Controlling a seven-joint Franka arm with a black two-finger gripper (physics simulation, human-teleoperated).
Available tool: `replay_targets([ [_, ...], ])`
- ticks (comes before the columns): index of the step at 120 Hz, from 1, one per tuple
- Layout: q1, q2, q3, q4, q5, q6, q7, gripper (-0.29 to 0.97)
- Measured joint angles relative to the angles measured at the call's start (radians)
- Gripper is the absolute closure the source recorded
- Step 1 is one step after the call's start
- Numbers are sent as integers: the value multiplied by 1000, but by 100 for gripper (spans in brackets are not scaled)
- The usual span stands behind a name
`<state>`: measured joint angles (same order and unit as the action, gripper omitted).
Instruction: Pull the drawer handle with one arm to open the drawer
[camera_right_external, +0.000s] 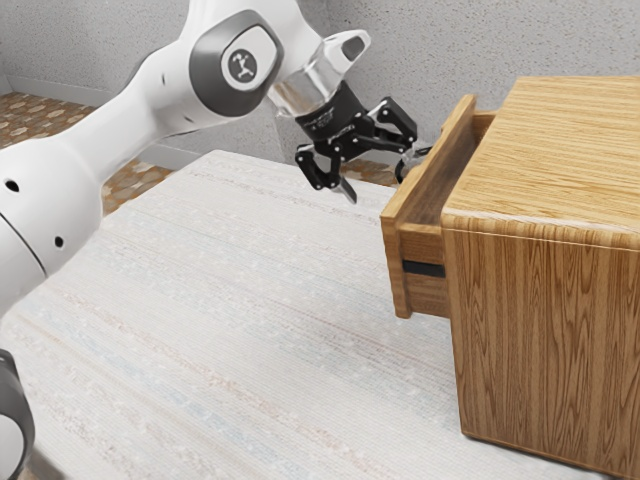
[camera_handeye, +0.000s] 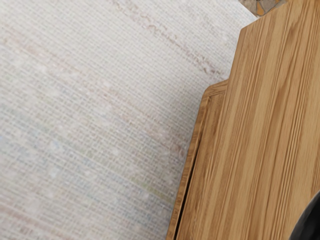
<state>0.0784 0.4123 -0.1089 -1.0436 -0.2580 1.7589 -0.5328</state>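
drawer (camera_right_external: 420, 245) sits pulled partway out of the cabinet (camera_right_external: 550, 330) on the right | my fingers (camera_right_external: 346, 188) are spread wide, pinching nothing, hovering just beside the drawer front's far end | tabletop (camera_right_external: 220, 300) below

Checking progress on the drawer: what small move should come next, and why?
Probably ease the gripper onto the handle and close on it: the fingers stand open beside it, and the drawer is only partly out.
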Motion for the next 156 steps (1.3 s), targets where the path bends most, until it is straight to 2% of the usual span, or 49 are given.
replay_targets([
  [58,76,-8,0,5,46,-48,3,0],
  [117,185,-22,1,2,51,-98,30,1],
  [134,219,-164,9,7,51,-146,37,0],
  [156,193,-289,14,6,44,-238,56,0],
])
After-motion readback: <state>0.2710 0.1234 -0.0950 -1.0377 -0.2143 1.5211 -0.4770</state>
